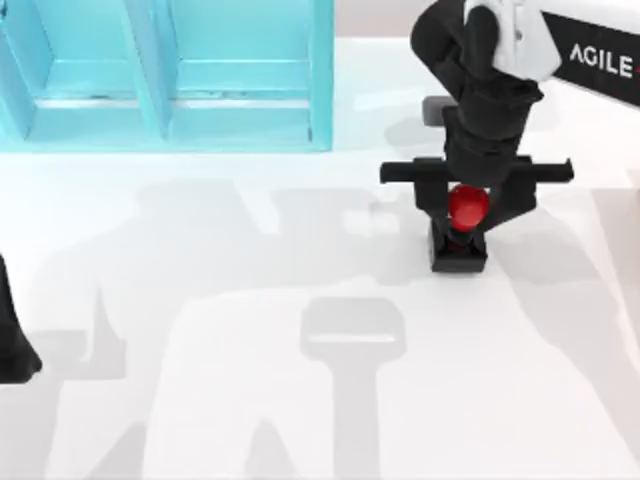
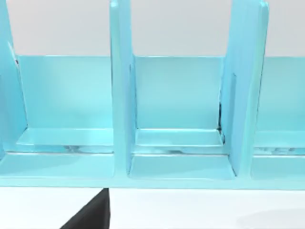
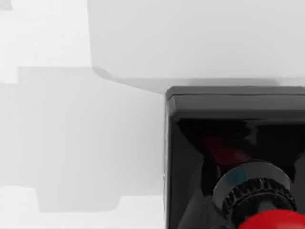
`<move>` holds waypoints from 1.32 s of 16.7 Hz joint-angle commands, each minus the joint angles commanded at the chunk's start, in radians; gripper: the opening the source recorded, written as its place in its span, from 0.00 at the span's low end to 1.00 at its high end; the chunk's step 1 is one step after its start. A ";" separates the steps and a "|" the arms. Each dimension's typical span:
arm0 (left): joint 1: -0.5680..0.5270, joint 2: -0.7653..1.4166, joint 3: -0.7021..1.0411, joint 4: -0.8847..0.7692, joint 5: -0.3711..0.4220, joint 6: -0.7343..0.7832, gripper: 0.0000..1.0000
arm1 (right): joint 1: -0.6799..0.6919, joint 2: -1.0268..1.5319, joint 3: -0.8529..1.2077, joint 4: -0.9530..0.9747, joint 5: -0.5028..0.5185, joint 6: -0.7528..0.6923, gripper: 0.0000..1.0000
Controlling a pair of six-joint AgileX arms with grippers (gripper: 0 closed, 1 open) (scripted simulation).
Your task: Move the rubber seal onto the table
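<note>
Red knob: glossy, round, atop the black square base of the rubber seal (image 1: 462, 228); the knob sits directly beneath the right pincer (image 1: 468, 208), between its two fingers.
Right pincer: fingers on either side of the knob; whether the pads actually press it cannot be told from above, so hold or release is undecided.
Seal position: base appears down on the white surface (image 1: 300, 420), below and slightly toward the viewer from the pincer's crossbar; its dark shadow is tight against it, which suggests contact or nearly so.
Right wrist view: the seal's black base (image 3: 233, 143) and ribbed collar lie close under the camera, with bare surface (image 3: 95, 143) beyond.
Turquoise shelf unit (image 1: 170, 70): well apart from the right pincer, away to its side at the far edge.
Left arm (image 1: 12, 340): parked at the left edge of the surface; its wrist camera faces the shelf unit's compartments (image 2: 176, 105).
Step in hand, judged: setting down and letting go.
Advice: confirm the base is flat on the surface, part the fingers evenly so neither drags the knob, then lift straight up to avoid tipping the seal.
Risk: a sideways withdrawal could topple it.
</note>
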 joint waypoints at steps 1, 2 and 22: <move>0.000 0.000 0.000 0.000 0.000 0.000 1.00 | 0.000 0.000 0.000 0.000 0.000 0.000 0.45; 0.000 0.000 0.000 0.000 0.000 0.000 1.00 | 0.000 0.000 0.000 0.000 0.000 0.000 0.53; 0.000 0.000 0.000 0.000 0.000 0.000 1.00 | 0.001 0.062 0.113 -0.110 -0.004 0.006 1.00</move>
